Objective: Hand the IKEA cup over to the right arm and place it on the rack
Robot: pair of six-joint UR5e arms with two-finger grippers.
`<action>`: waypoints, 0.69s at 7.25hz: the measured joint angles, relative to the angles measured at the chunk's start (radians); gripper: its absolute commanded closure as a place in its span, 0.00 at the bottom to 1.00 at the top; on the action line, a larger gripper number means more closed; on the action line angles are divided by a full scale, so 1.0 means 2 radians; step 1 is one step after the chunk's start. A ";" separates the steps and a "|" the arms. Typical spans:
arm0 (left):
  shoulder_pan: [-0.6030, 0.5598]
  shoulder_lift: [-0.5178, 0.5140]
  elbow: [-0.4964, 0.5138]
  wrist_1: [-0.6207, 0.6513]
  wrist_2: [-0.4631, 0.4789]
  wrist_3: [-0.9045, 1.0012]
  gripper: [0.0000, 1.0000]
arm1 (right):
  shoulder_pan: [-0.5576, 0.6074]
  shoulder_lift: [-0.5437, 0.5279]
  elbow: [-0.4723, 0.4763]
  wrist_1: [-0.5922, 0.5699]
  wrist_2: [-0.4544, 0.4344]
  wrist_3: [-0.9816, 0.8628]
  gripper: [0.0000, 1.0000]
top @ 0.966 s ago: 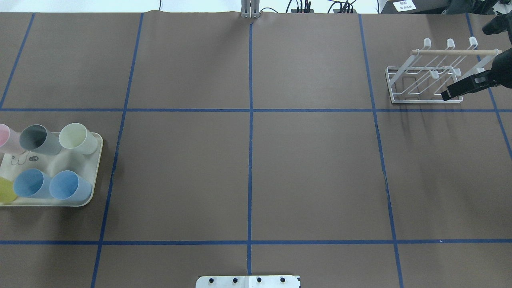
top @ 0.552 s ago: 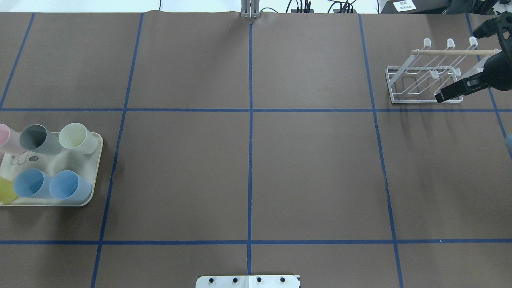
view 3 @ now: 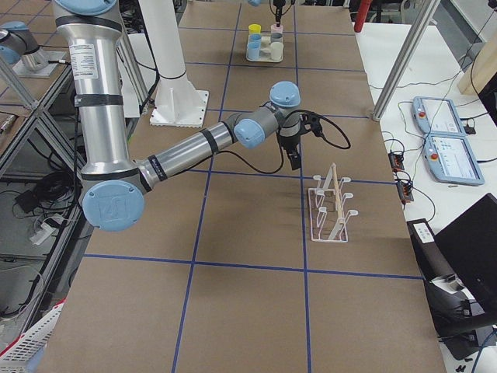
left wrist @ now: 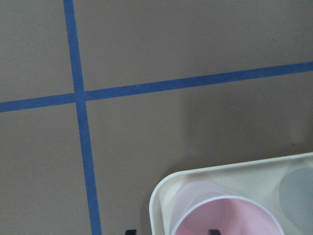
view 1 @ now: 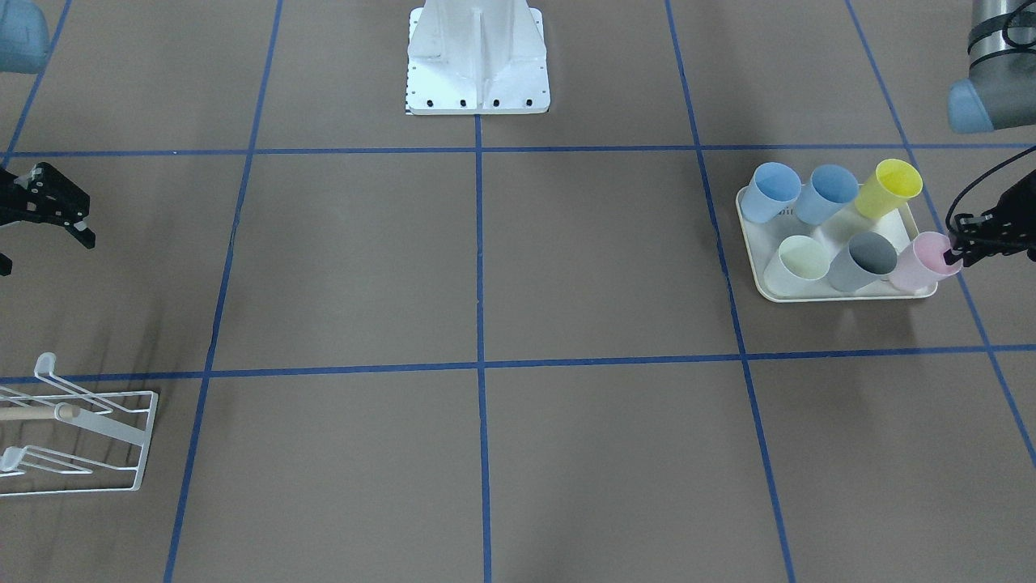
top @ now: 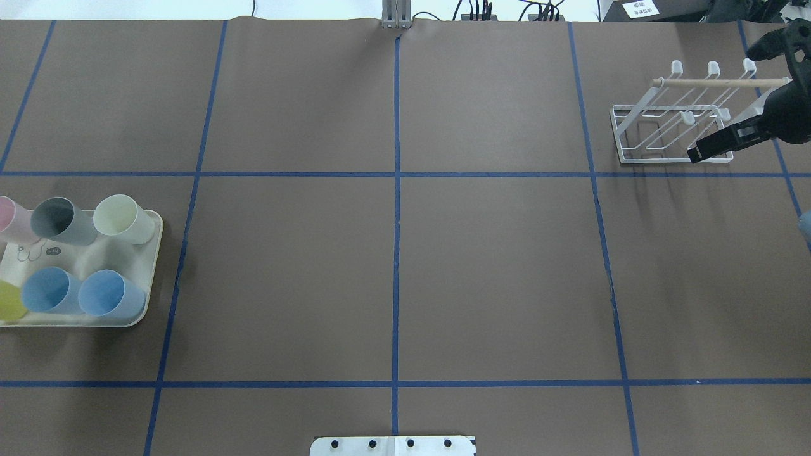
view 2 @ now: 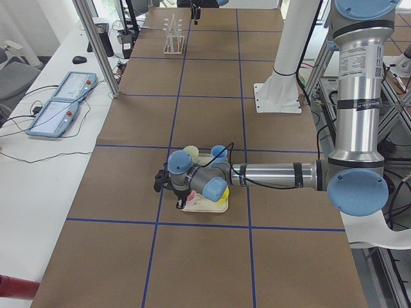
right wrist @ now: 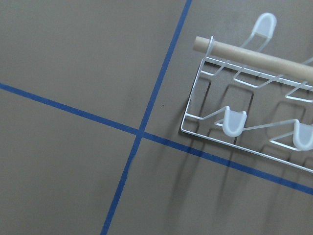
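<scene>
Presently left gripper [view 1: 955, 255], spread, straddles pink cup's [view 1: 919, 263] rim; right gripper [view 1: 44, 243], spread, near rack [top: 722, 82].

Legible text: none in any view.
White paper label [top: 640, 9], beyond the far right corner of the worktop: dark print, too small to read.
Cream moulded tray [top: 95, 254], left edge of the worktop: small dark oval mark [top: 54, 251] beside a line drawing, lettering illegible.
Grey jointed right arm [view 3: 178, 151]: white sticker [view 3: 84, 56] on the upright tube, print illegible.
</scene>
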 measured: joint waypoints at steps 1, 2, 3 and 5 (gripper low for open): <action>0.000 0.000 0.000 0.000 0.000 0.001 1.00 | 0.000 0.000 0.000 0.002 0.000 0.000 0.00; 0.000 -0.001 -0.001 0.001 0.000 0.001 1.00 | 0.000 0.000 0.000 0.007 0.000 0.000 0.00; -0.002 -0.002 -0.002 0.003 -0.001 0.002 1.00 | 0.000 0.000 0.000 0.013 0.000 0.000 0.00; -0.024 -0.006 -0.004 0.006 -0.003 0.002 1.00 | 0.000 0.001 0.000 0.042 -0.008 0.000 0.00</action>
